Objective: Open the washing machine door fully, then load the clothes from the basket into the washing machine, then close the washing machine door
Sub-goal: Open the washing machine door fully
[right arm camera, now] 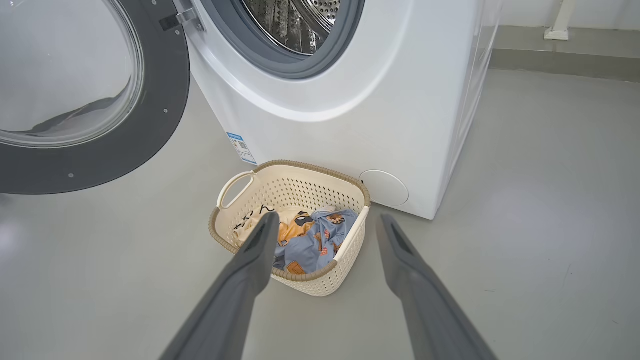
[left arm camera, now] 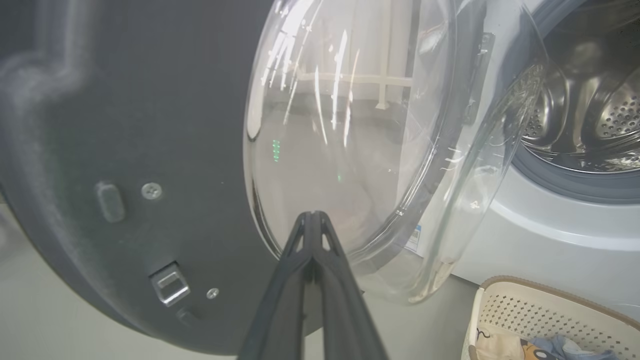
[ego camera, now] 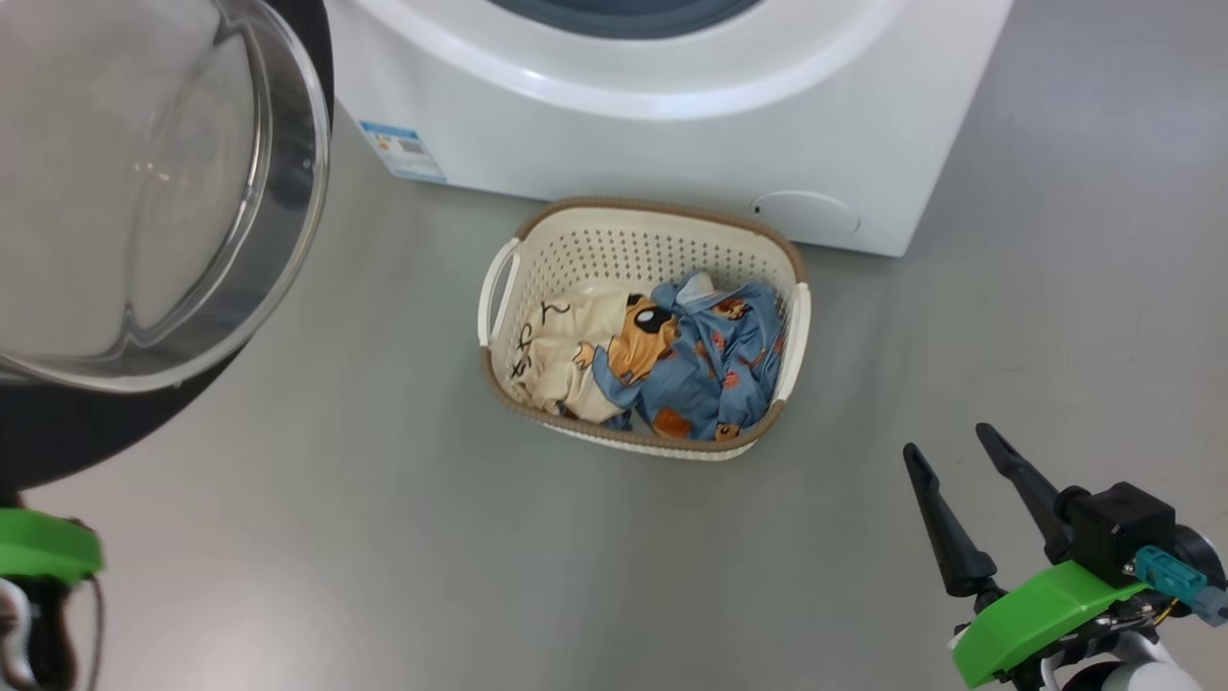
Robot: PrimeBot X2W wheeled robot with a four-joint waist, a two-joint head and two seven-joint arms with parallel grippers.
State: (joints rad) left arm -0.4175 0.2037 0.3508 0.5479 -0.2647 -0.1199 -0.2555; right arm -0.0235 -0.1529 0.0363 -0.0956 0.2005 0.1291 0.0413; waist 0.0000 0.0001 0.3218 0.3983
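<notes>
The clothes (ego camera: pixel 672 355) lie in the basket (ego camera: pixel 662 207), ahead and to the left of your wide-spread, empty right end effector (ego camera: pixel 947 440), the nearer one; your left end effector (left arm camera: pixel 312 216), fingers pressed together, faces the open washing machine door (left arm camera: pixel 125 125).

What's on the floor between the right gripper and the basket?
Nothing; in the head view, bare grey floor separates the right gripper from the basket.
</notes>
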